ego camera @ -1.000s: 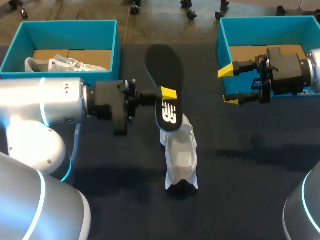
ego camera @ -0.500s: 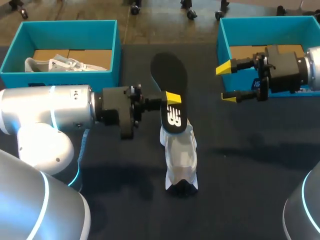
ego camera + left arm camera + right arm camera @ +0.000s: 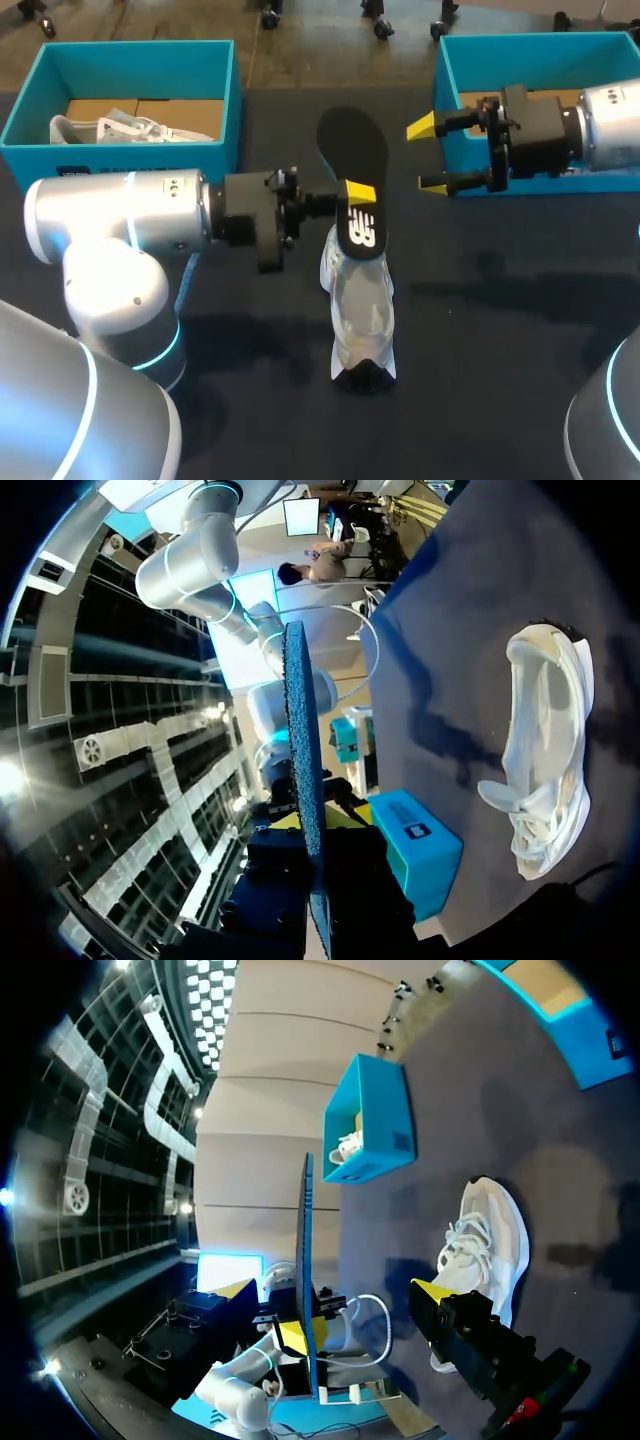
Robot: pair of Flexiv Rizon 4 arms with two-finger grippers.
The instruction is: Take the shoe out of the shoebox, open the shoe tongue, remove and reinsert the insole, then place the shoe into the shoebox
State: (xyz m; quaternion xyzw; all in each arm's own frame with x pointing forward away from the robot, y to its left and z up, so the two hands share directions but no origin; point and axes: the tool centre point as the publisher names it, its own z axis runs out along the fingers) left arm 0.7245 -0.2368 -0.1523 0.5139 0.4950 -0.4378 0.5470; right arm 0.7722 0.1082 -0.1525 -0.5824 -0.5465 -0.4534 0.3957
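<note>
**A:** What is the head view showing?

**B:** The left gripper (image 3: 358,195) is clamping a black oval foam insole (image 3: 352,150) and is holding it in the air, just above a white lace-up shoe (image 3: 362,310). The shoe is lying on the dark table (image 3: 520,330), between two teal cardboard shoeboxes. The right gripper (image 3: 428,155) is hanging with its fingers apart in front of the right shoebox (image 3: 442,80), near the insole but not touching it. A second white shoe (image 3: 110,128) is lying inside the left shoebox (image 3: 232,100).

**A:** And the left wrist view?

**B:** The insole (image 3: 303,760) is standing edge-on between this gripper's fingers, and they are pressing it from two sides. The white lace-up shoe (image 3: 545,750) is lying on the table (image 3: 470,600), beside the insole.

**A:** And the right wrist view?

**B:** The right gripper (image 3: 333,1290) is holding its fingers wide apart. The insole (image 3: 305,1250) is showing edge-on ahead of them, touching neither finger. The white lace-up shoe (image 3: 480,1245) is lying beside it, and the left shoebox (image 3: 365,1120) is standing farther ahead
</note>
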